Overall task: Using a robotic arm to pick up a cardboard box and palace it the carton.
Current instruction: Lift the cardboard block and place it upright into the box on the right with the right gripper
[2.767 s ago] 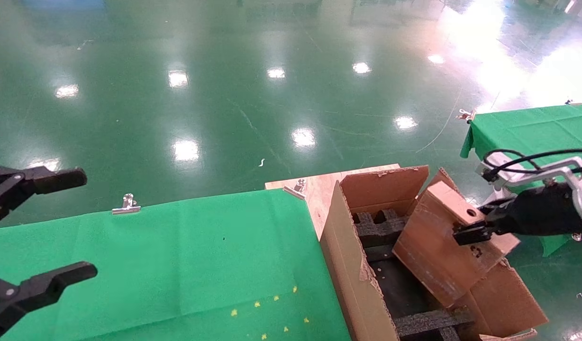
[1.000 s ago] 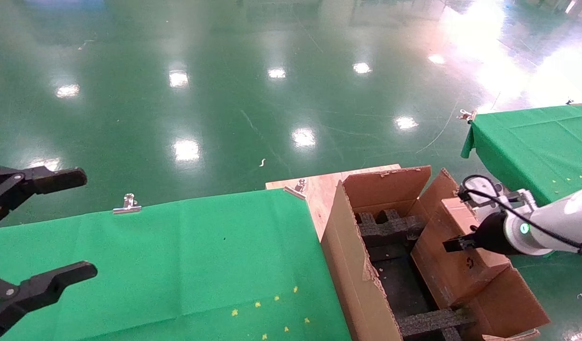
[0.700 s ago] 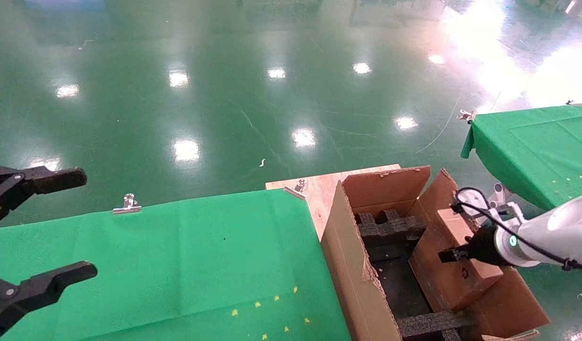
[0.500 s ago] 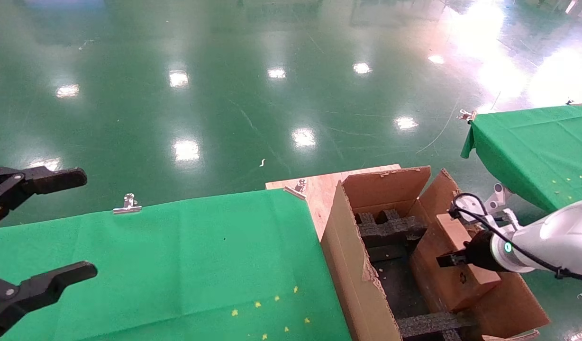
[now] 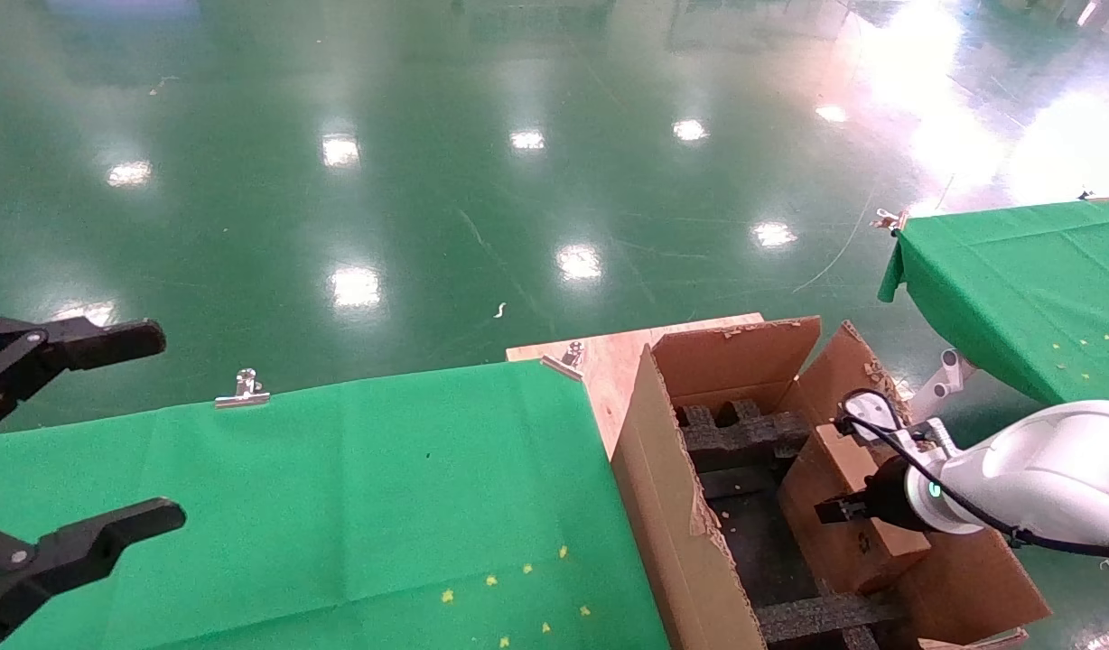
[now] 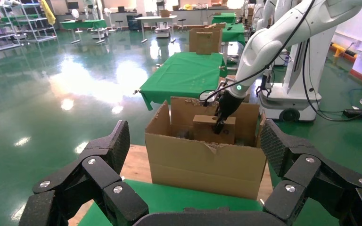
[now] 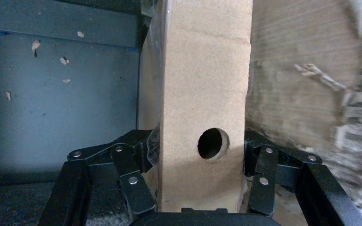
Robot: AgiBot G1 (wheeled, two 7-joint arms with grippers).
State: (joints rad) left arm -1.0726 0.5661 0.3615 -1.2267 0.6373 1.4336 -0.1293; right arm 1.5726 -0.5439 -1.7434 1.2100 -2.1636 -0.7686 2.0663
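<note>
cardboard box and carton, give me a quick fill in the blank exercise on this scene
1. The right gripper is shut on the ____, its jaws pressing two opposite sides.
2. The face of the cardboard box towards the right wrist camera has a round ____ in it.
3. The box is partly inside the big brown ____, next to the black foam.
4. The left gripper hangs open over the ____ cloth.

Missing words: cardboard box; hole; carton; green
</note>
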